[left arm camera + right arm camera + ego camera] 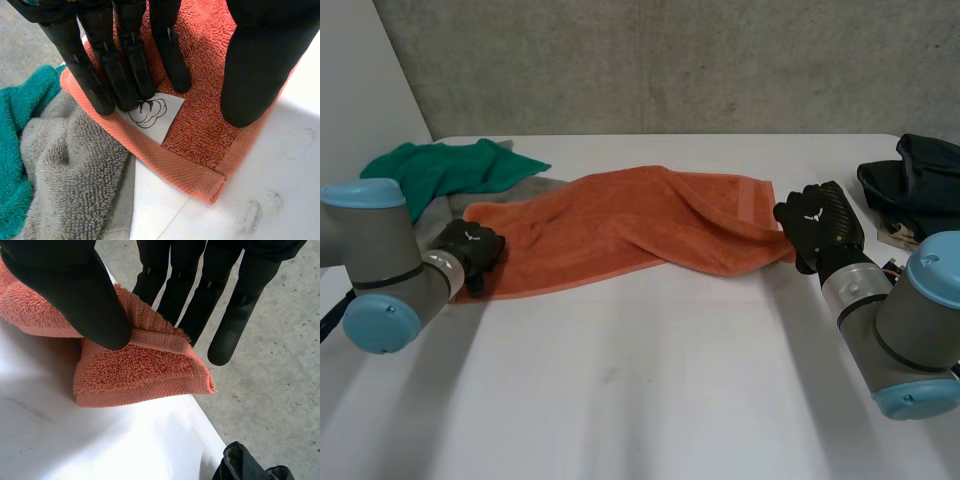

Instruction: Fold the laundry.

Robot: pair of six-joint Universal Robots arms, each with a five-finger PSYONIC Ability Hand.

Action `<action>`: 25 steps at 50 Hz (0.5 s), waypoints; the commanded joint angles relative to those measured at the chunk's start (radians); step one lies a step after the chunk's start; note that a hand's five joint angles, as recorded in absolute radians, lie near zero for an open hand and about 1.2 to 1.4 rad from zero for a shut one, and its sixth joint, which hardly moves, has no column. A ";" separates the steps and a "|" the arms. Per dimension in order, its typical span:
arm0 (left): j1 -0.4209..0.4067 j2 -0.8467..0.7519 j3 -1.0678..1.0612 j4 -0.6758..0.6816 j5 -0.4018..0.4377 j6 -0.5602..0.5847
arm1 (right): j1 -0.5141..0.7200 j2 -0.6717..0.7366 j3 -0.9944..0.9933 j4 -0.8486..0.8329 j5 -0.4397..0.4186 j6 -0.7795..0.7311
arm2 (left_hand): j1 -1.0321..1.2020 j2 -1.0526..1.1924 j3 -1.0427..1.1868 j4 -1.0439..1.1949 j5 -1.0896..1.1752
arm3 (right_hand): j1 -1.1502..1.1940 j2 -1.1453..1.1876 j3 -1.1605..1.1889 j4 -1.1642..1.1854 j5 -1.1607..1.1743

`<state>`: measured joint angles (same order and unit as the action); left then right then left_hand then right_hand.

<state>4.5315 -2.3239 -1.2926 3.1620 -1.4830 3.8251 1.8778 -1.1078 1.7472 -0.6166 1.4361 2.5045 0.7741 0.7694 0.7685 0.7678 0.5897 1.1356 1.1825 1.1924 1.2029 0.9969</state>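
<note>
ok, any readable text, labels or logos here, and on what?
No words or numbers readable.
White tag on a corner of the orange towel, at the left hand: a drawn cotton-boll sign, no text.
White emblem on that hand's back, another on the right hand: too small to read.

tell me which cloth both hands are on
The orange towel: left hand presses one corner, right hand pinches the other end. Green towel, grey towel and black cloth lie untouched.

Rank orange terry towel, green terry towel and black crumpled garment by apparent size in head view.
Largest: orange terry towel.
Then green terry towel and black crumpled garment, about alike; the garment runs off frame, so unranked.
</note>
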 commanded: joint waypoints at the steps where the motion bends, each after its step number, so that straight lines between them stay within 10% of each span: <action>1: 0.003 -0.014 0.012 -0.001 0.000 0.013 | 0.000 0.002 0.000 0.000 0.000 -0.001 | 0.085 0.090 0.091 0.092 0.095 | 0.261 0.214 0.204 0.193 0.225; 9: 0.001 -0.025 0.022 -0.001 0.001 0.013 | 0.001 0.002 0.000 0.002 0.001 -0.003 | 0.123 0.128 0.129 0.129 0.133 | 0.261 0.214 0.204 0.193 0.225; 13: 0.000 -0.035 0.032 -0.001 -0.002 0.014 | 0.001 0.002 0.000 0.002 0.003 -0.003 | 0.621 0.625 0.626 0.627 0.631 | 0.261 0.214 0.204 0.193 0.225; 25: 0.003 0.119 -0.054 -0.007 -0.025 0.015 | -0.005 -0.058 0.000 0.031 0.004 -0.013 | 0.622 0.627 0.628 0.628 0.632 | 0.261 0.214 0.204 0.193 0.225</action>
<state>4.5298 -2.3163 -1.2868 3.1598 -1.5141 3.8529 1.8781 -1.1223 1.7472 -0.6097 1.4429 2.4973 1.1589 1.1893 1.1892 1.1973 0.9825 1.1355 1.1825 1.1923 1.2029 0.9969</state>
